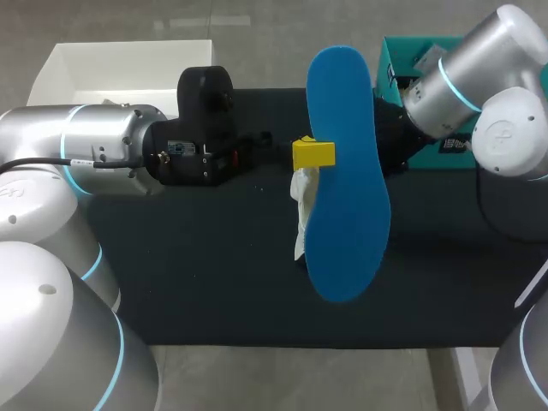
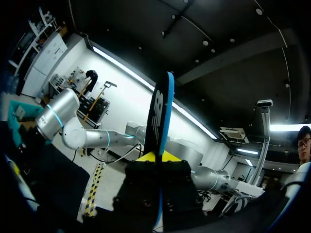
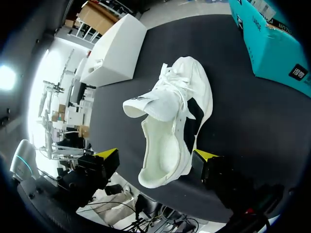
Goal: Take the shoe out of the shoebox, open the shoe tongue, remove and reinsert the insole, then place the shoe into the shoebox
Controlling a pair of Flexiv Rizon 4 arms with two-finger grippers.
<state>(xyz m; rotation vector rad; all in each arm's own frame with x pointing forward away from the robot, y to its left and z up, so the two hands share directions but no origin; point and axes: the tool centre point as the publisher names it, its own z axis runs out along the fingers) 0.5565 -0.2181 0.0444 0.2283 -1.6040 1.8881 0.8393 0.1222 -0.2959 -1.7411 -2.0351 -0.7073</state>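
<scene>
From above, we see our left arm (image 1: 103, 154) reaching in across the dark mat (image 1: 197, 265). The left gripper (image 1: 313, 154) is clamped on one long edge of the blue insole (image 1: 347, 171), which is held up in the air. The white shoe (image 1: 301, 214) lies on the mat under the insole, mostly hidden by it. Our right arm (image 1: 479, 94) comes in beside the teal shoebox (image 1: 398, 64), and a white box (image 1: 128, 64) sits at the far left corner.

In the left wrist view, the insole (image 2: 163, 111) stands edge-on between the fingers of the left gripper (image 2: 158, 158). Both yellow tips show, one on each side, and the fingers appear pressed against both faces.

In the right wrist view, the right gripper (image 3: 155, 156) hangs over the shoe (image 3: 170, 121) with its fingers spread wide, one well clear and one just beside the heel. The shoe lies on the mat (image 3: 233, 107), tongue lifted and inside bare, with the teal shoebox (image 3: 272, 43) and the white box (image 3: 114, 51) ahead of it.
</scene>
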